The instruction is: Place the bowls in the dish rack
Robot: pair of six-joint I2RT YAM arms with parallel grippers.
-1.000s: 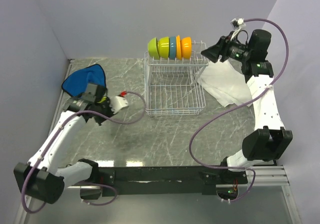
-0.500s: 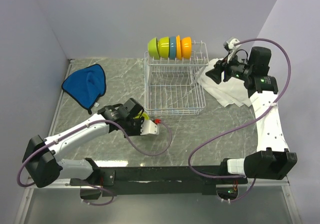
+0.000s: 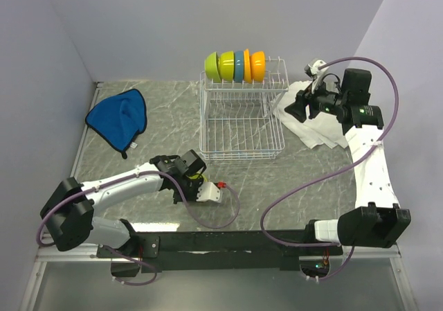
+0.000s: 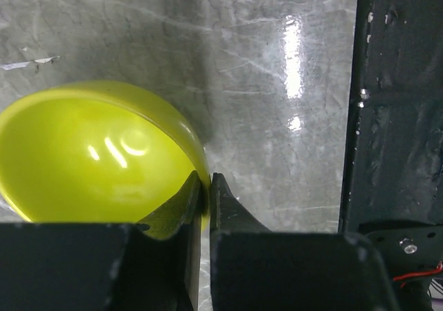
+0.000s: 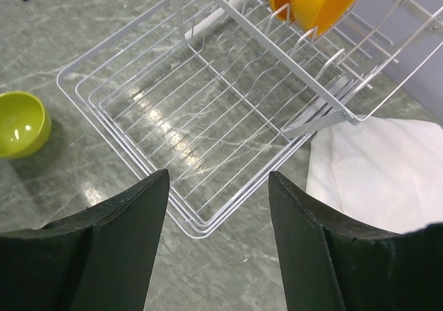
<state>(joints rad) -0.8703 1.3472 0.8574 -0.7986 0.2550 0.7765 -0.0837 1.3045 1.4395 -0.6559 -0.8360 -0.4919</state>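
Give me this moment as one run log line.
left end effector: shut on lime green bowl rim | right end effector: open, right of dish rack | racked bowls: five | remaining: one

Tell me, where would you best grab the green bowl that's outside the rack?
By its thin rim, from above: the green bowl opens upward and its round body looks too wide, so one finger goes inside, one outside, as the left pincer does.
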